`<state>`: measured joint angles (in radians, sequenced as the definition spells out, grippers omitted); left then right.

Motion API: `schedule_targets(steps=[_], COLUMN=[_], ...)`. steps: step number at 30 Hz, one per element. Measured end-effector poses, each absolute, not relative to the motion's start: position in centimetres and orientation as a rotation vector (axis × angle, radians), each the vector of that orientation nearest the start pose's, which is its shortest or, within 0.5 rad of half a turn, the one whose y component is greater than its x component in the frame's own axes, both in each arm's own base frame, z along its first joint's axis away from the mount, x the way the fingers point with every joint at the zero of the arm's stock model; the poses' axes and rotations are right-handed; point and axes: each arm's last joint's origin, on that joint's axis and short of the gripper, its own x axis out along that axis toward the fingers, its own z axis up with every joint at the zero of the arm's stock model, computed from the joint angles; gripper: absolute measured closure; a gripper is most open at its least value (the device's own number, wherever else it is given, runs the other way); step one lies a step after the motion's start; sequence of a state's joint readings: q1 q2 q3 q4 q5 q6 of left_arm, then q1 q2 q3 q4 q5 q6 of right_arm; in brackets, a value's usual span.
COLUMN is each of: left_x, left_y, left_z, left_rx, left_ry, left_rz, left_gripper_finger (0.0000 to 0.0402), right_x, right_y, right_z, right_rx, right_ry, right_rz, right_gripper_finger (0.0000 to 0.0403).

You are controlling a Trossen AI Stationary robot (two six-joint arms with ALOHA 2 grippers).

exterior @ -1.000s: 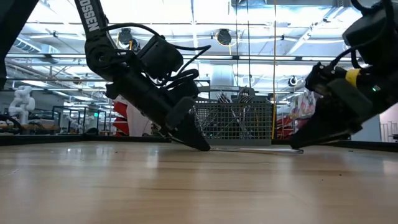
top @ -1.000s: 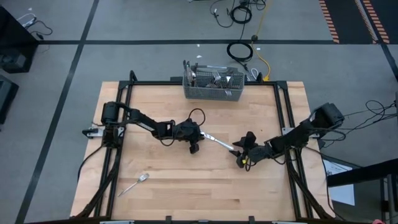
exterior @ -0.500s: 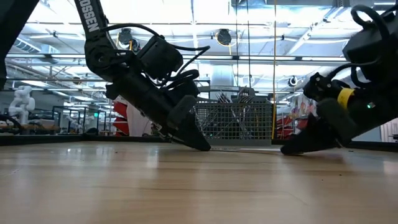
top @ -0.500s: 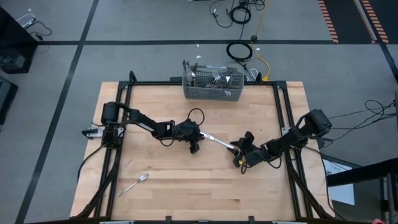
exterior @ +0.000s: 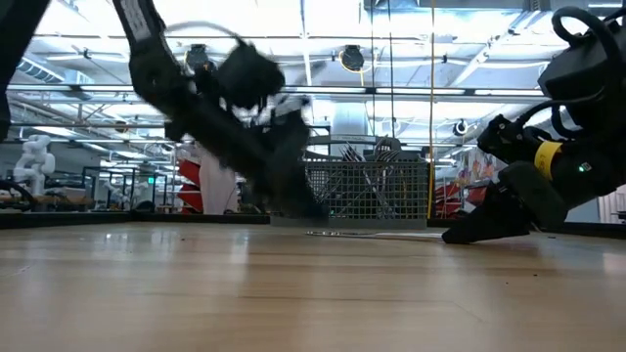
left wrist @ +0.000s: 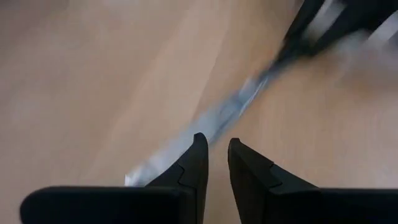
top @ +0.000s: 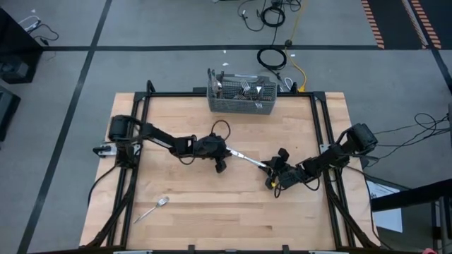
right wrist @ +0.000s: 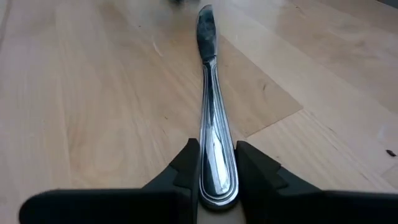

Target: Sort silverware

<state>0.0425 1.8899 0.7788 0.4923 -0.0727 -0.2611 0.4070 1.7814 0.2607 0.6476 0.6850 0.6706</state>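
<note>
Right gripper (right wrist: 212,168), at about four o'clock from table (top: 191,212) centre, clamps the handle of a table knife (right wrist: 210,118). Left gripper (top: 221,165), fingers narrow and empty, sits at the knife's blade end, toward ten o'clock. Fork (top: 152,209) lies at seven o'clock; mesh basket (top: 242,104) of silverware (top: 244,89) at twelve.

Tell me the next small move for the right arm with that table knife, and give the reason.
Probably lift the slim shiny silver table knife slightly off the light wooden table. The right gripper has its fingers closed on the knife's handle, while the left gripper sits blurred near the blade end, apparently not gripping it. The knife lies flat, so raising it first should free it for carrying.
</note>
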Motion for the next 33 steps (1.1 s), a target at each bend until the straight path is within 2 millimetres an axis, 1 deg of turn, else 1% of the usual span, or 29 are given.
schedule_targets(steps=[2,5,8,9,11,14,17,21,24,29,33], left_x=[34.7,34.2,33.3,33.0,32.6,32.2,32.2,32.3,32.3,31.9,31.0], left_y=[1.7,1.8,2.1,2.3,2.8,3.3,3.3,3.3,3.3,2.9,2.7], left_z=[13.1,16.4,18.6,19.0,19.4,19.3,19.1,18.5,18.6,19.5,20.7], left_rx=[-0.240,-0.192,-0.095,-0.074,-0.057,-0.057,-0.054,-0.050,-0.047,-0.025,-0.015], left_ry=[0.505,0.413,0.393,0.397,0.416,0.457,0.469,0.500,0.492,0.473,0.485], left_rz=[0.182,0.198,0.268,0.294,0.324,0.343,0.344,0.344,0.358,0.392,0.406], left_gripper_finger=[0.0332,0.0332,0.0332,0.0332,0.0332,0.0332,0.0332,0.0332,0.0332,0.0332,0.0332], right_x=[19.6,19.7,19.8,19.9,20.1,20.6,21.5,22.6,23.6,25.0,26.0], right_y=[6.4,6.5,6.5,6.4,6.3,5.9,5.7,5.4,5.1,4.8,4.6], right_z=[5.2,5.6,6.2,6.5,7.1,7.9,9.2,10.5,11.6,13.0,14.1], right_rx=[0.182,0.186,0.195,0.199,0.204,0.174,0.146,0.067,0.024,-0.042,-0.097], right_ry=[0.607,0.592,0.586,0.576,0.561,0.547,0.521,0.537,0.531,0.534,0.529], right_rz=[-0.489,-0.476,-0.464,-0.464,-0.459,-0.460,-0.476,-0.487,-0.497,-0.501,-0.501], right_gripper_finger=[0.0342,0.0342,0.0342,0.0342,0.0342,0.0342,0.0342,0.0342,0.0342,0.0342,0.0342])
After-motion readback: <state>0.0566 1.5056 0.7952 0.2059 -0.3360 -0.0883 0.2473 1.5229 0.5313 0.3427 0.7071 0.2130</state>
